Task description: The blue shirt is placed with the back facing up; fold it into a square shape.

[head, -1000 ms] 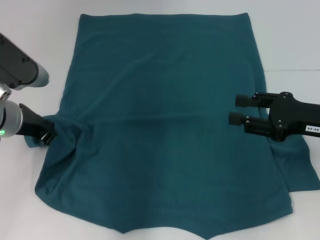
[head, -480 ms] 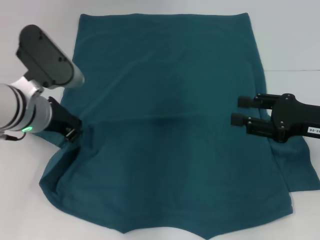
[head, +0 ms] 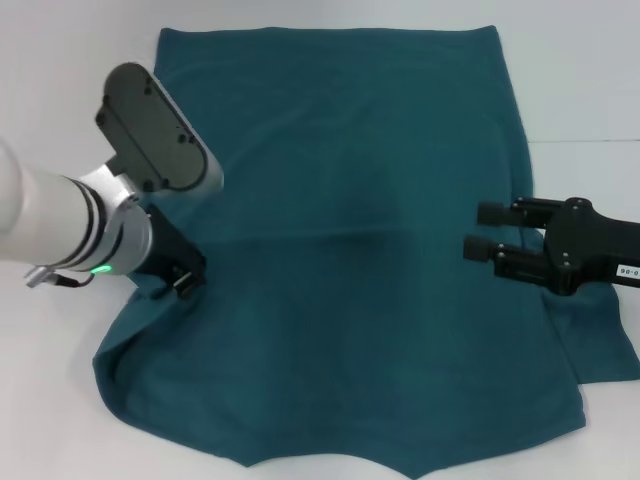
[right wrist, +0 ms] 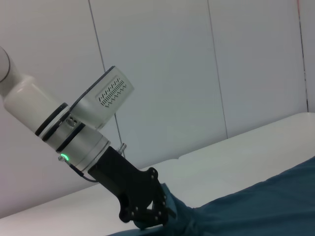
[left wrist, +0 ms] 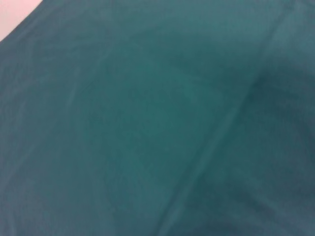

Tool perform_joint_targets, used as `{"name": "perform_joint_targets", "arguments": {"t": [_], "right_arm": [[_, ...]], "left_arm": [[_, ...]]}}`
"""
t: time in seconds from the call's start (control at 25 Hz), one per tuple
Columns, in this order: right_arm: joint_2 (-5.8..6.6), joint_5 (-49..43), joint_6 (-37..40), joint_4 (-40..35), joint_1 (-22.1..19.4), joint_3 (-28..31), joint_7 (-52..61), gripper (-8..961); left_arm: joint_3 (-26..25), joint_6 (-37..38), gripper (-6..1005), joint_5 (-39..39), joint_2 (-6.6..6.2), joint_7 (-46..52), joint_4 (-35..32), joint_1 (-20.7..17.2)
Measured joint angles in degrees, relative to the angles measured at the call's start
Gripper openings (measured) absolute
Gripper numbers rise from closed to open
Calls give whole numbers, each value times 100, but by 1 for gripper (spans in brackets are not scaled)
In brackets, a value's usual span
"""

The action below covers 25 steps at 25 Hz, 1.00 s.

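1. From the head camera I see my left arm reaching in from the left side, its white forearm slanting down to the left gripper (head: 183,277), which sits at the blue shirt's (head: 350,250) left edge, with cloth bunched at its tip.
2. In the right wrist view that same left gripper (right wrist: 147,209) has teal fabric gathered at its black fingers, so I read it as clamped on the shirt's left edge.
3. My left wrist camera shows nothing but teal cloth with a long crease and a sliver of white table (left wrist: 15,12) in one corner.
4. My right gripper (head: 480,232) hovers over the shirt's right edge, pointing toward the middle of the cloth, its two black fingers parted with a clear gap and nothing between them.
5. The shirt lies spread on the white table (head: 60,420), plain side up, filling most of the view in front of me.
6. Its far edge runs straight; the left edge is pulled inward and rumpled below the left gripper; the near edge shows a shallow notch at the centre.
7. Bare table shows on the left, near the left corner, and to the right of the shirt beyond the right arm.
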<state>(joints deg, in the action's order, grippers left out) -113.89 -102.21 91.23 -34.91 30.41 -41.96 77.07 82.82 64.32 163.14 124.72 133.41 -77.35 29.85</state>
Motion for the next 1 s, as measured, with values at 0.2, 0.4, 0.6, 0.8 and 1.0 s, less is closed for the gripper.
{"name": "perform_joint_targets", "arguments": {"t": [0.2, 0.4, 0.6, 0.8, 1.0], "right_arm": [[-20, 0, 52, -4, -39, 3, -30, 583], [-27, 0, 95, -7, -92, 5, -45, 583], [-38, 0, 144, -7, -131, 20, -48, 583], [-46, -7, 156, -8, -167, 21, -60, 583], [-50, -16, 158, -8, -208, 20, -67, 583]], "left_arm": [[300, -57, 40, -5, 0, 136, 98, 9], [482, -176, 41, -138, 0, 156, 235, 19], [594, -359, 42, -313, 0, 159, 359, 40], [737, -585, 43, -448, 0, 159, 534, 90], [786, -876, 45, -544, 0, 159, 819, 112]]}}
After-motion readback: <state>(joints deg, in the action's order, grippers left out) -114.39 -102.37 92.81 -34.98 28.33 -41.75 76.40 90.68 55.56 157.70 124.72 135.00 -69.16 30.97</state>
